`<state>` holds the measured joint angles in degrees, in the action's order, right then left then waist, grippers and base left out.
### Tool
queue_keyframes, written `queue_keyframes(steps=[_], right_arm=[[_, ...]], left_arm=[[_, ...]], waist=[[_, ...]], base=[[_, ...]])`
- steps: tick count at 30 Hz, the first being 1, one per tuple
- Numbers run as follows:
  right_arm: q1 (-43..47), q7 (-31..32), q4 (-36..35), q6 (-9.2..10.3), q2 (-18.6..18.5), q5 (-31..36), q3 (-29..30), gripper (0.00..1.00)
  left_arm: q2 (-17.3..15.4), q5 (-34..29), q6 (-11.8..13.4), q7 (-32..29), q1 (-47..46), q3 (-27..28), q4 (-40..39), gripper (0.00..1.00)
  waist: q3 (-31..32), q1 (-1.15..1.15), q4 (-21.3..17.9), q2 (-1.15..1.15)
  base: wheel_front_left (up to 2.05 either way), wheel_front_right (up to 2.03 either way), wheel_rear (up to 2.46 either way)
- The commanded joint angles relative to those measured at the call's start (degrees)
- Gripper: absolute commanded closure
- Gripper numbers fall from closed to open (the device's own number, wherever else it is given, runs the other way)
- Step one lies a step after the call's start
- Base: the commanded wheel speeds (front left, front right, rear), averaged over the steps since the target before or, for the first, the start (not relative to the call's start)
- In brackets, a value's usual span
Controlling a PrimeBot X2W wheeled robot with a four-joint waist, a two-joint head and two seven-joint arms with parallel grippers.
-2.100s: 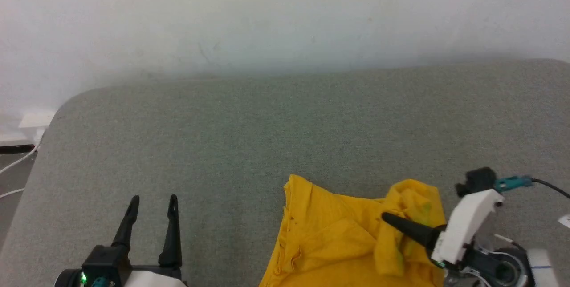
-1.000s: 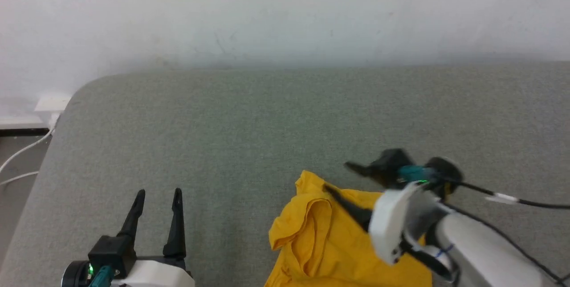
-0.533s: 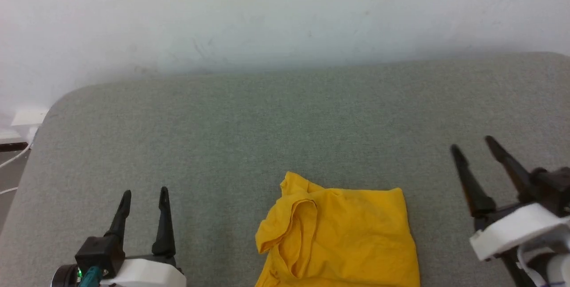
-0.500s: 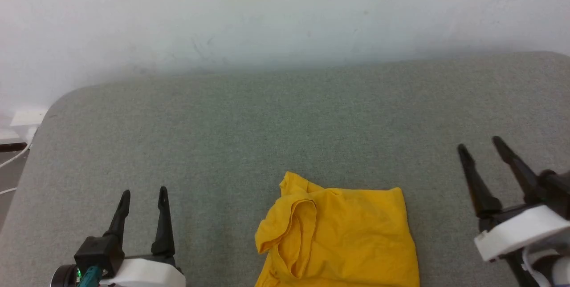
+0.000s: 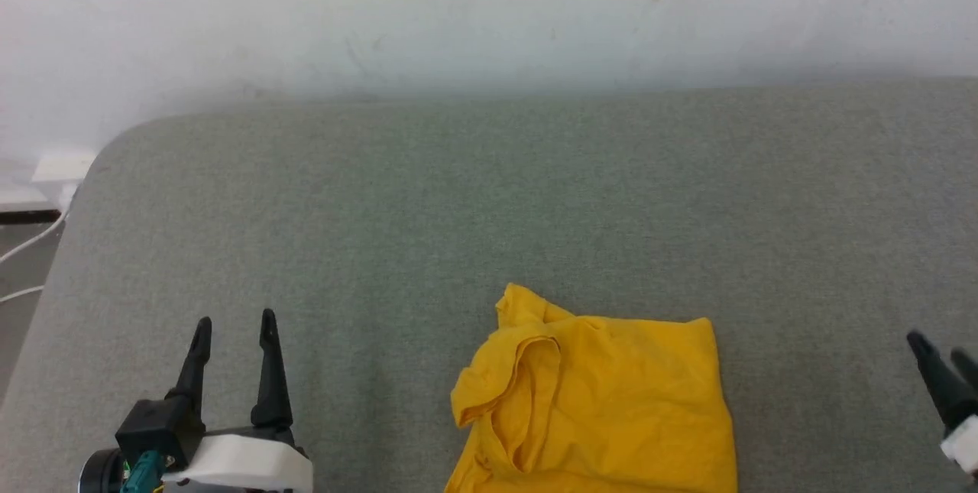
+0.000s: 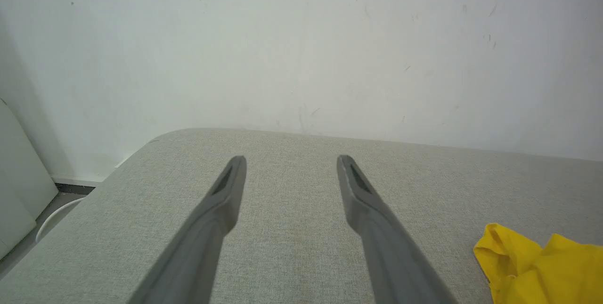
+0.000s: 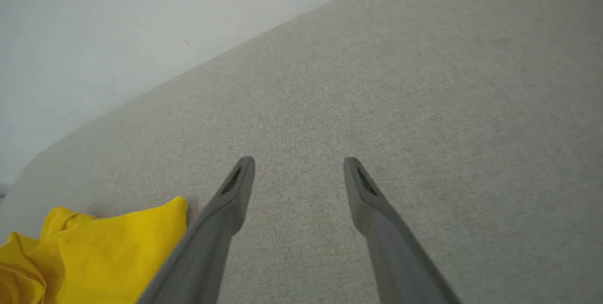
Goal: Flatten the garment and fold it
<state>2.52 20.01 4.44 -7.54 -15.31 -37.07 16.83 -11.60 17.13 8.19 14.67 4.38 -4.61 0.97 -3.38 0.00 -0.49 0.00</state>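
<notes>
Head view: yellow garment (image 5: 603, 401) lies roughly folded at the near edge of the grey padded surface (image 5: 489, 202), between the left gripper (image 5: 234, 317) near the near-left corner and the right gripper (image 5: 936, 345) at the near right, well apart from both. Left wrist view: fingers (image 6: 212, 219) spread wide and empty over bare surface, garment off to that view's lower right. Right wrist view: fingers (image 7: 372, 209) wide and empty, garment corner just beside that view's left-hand finger, not gripped.
</notes>
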Motion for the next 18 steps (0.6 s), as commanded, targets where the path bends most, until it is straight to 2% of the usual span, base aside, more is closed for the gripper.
queue_keyframes(steps=[1, 5, 8, 12, 18], right_arm=[[-0.3, 4.0, 2.2, 0.05, 0.2, -4.2, 1.2, 0.0], [-1.4, 17.7, 7.6, 0.05, 2.7, -14.4, 2.4, 0.0], [-2.6, 24.3, 8.6, 0.05, 5.5, -20.0, 2.2, 0.0], [-4.0, 27.9, 9.9, 0.05, 8.1, -22.4, 0.2, 0.0], [-6.6, 28.6, 16.0, 0.05, 10.2, -23.2, -5.4, 0.0]], left_arm=[[0.2, -0.3, 0.2, 0.3, -1.0, 0.2, 0.0, 0.0], [0.0, -1.1, 0.1, 0.3, -1.0, 0.5, -0.3, 0.0], [0.1, -1.4, 0.0, 0.3, -1.2, 0.8, -0.5, 0.0], [0.5, -1.6, 0.0, 0.3, -1.3, 1.1, -0.6, 0.0], [1.2, -2.1, -0.3, 0.3, -1.4, 0.8, -0.5, 0.0]], waist=[[-0.3, 0.0, 1.1, 0.0], [-0.2, 0.0, 2.4, 0.0], [-0.3, 0.0, 3.4, 0.0], [-0.5, 0.0, 4.1, 0.0], [-0.5, 0.0, 5.4, 0.0]], base=[[0.0, 0.0, 0.0], [0.0, 0.0, 0.0], [0.0, 0.0, 0.0], [0.0, 0.0, 0.0], [0.0, 0.0, 0.0]])
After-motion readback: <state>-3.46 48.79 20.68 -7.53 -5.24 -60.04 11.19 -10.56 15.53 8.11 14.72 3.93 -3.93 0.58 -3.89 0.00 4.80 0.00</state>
